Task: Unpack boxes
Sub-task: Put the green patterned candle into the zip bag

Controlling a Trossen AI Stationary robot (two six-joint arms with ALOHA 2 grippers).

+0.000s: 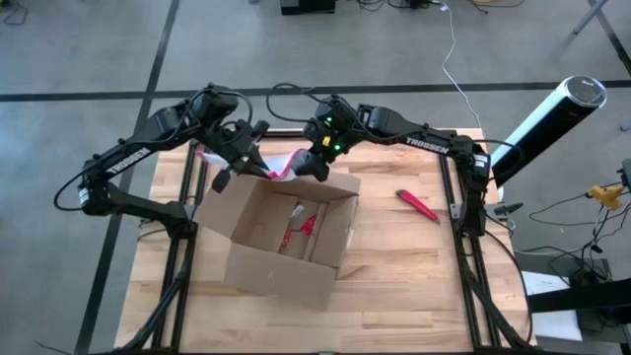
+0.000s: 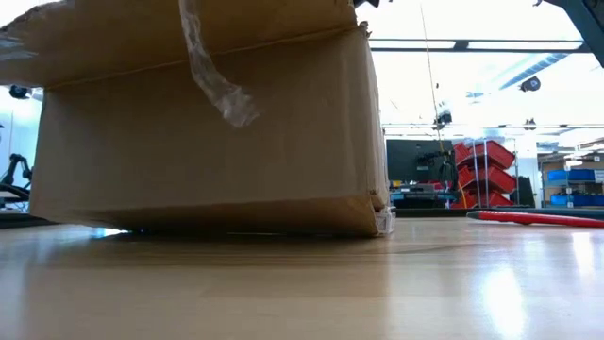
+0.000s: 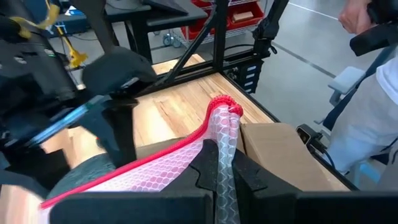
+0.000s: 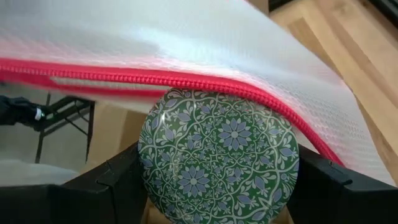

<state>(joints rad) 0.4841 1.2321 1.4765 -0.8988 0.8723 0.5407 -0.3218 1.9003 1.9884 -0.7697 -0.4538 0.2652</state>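
Note:
The brown cardboard box stands open on the table's middle, its bottom on the wood, with red items inside. A strip of clear tape hangs down its near side. Above the box's far rim, a translucent pouch with a pink zip edge hangs between my two grippers. My left gripper is shut on the pouch. My right gripper is shut on a round green disc with a flower pattern at the pouch's zip edge. My left gripper pinches the pouch's flattened bubble wall between its two fingers, just below a zip-edge corner. The pouch is lifted clear of the table and stretches away toward my right gripper. My right gripper holds the green disc by its rim, one finger on each side, the patterned face toward the wrist camera. The disc's upper rim sits against the pouch's pink zip edge. Whether part of it is inside the pouch cannot be told.
A red-handled tool lies on the wood to the right of the box, also seen in the low view. A person in white stands beyond the table's edge. Black frame posts rise at the table's sides.

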